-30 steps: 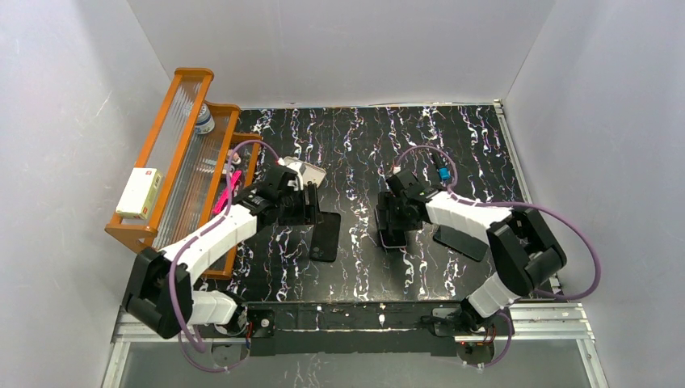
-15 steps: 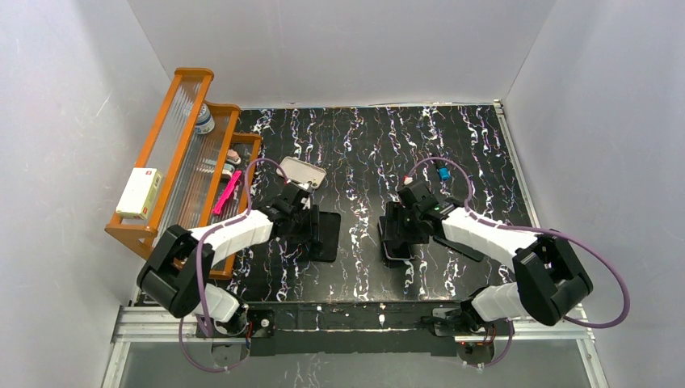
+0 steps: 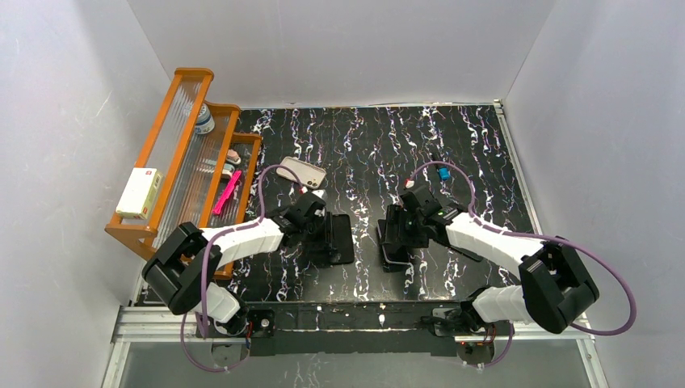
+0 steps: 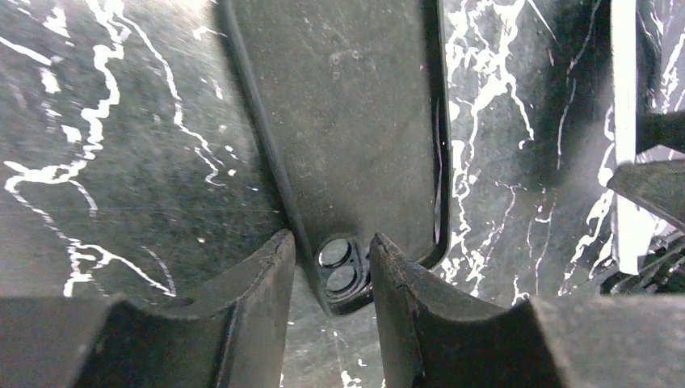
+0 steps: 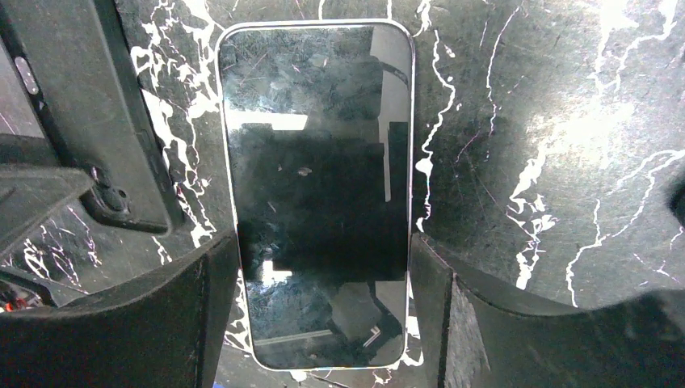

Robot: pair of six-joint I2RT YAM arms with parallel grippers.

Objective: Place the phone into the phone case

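The phone is held screen up just above the black marbled table. My right gripper is shut on its long sides near the lower end; in the top view the phone pokes out below that gripper. The pale beige phone case lies apart, farther back on the left. My left gripper is partly closed and still open around the camera corner of a black slab, its tips close against the corner's edges. In the top view the left gripper sits at that slab.
An orange wooden rack with a white box and small items lines the left side. A small blue object lies at the back right. White walls enclose the table on three sides.
Both arms have reached lower, toward the near edge. The phone has moved nearer with the right gripper. The left jaws have narrowed and the black slab has shifted right.
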